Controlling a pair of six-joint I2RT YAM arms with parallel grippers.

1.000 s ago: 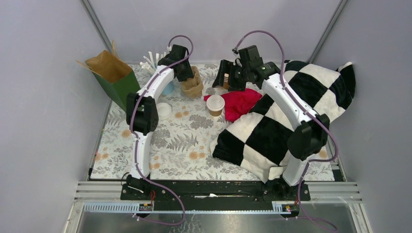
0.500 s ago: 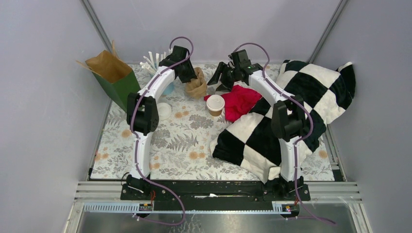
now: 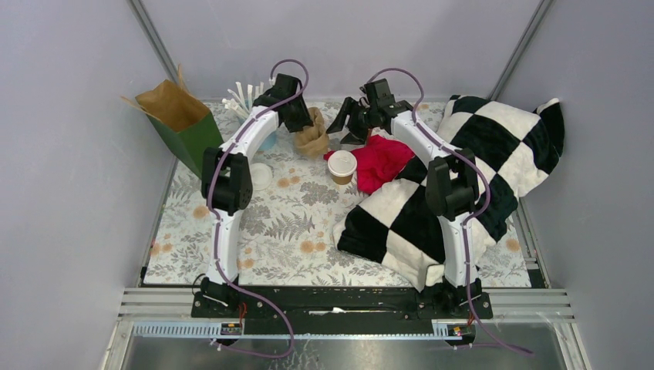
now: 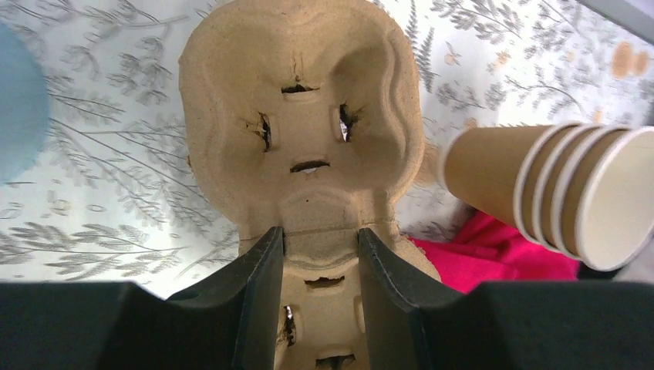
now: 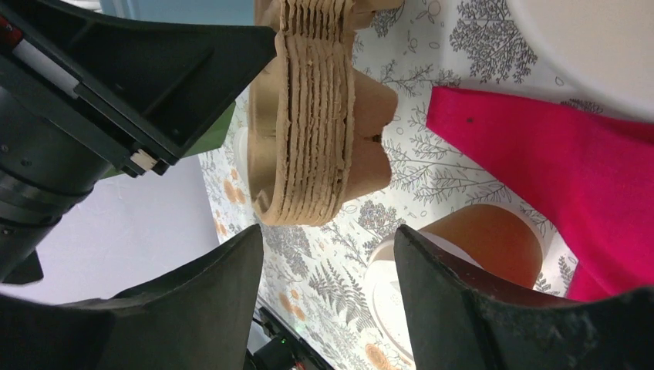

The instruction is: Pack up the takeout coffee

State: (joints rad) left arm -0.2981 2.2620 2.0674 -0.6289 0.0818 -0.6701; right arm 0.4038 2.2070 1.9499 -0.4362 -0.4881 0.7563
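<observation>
The takeout coffee (image 3: pixel 342 166), a brown paper cup with a white lid, stands by the red cloth (image 3: pixel 383 160); in the right wrist view the coffee (image 5: pixel 493 245) shows low, behind the right finger. My left gripper (image 4: pixel 320 235) is shut on a stack of brown pulp cup carriers (image 4: pixel 301 123), held on edge at the back (image 3: pixel 312 135). My right gripper (image 3: pixel 344 126) hangs open just right of that carrier stack (image 5: pixel 316 116), with nothing between its fingers (image 5: pixel 328 239).
A stack of lidless paper cups (image 4: pixel 555 193) stands upright beside the carriers. An open green paper bag (image 3: pixel 181 123) stands at back left, with white sticks (image 3: pixel 239 96) and a blue cup (image 3: pixel 267 142) nearby. A loose white lid (image 3: pixel 260 176) lies left. A checkered blanket (image 3: pixel 463 185) covers the right.
My right arm has swung left and down toward the carrier stack, and its jaws have narrowed somewhat. The left arm and the coffee have not moved.
</observation>
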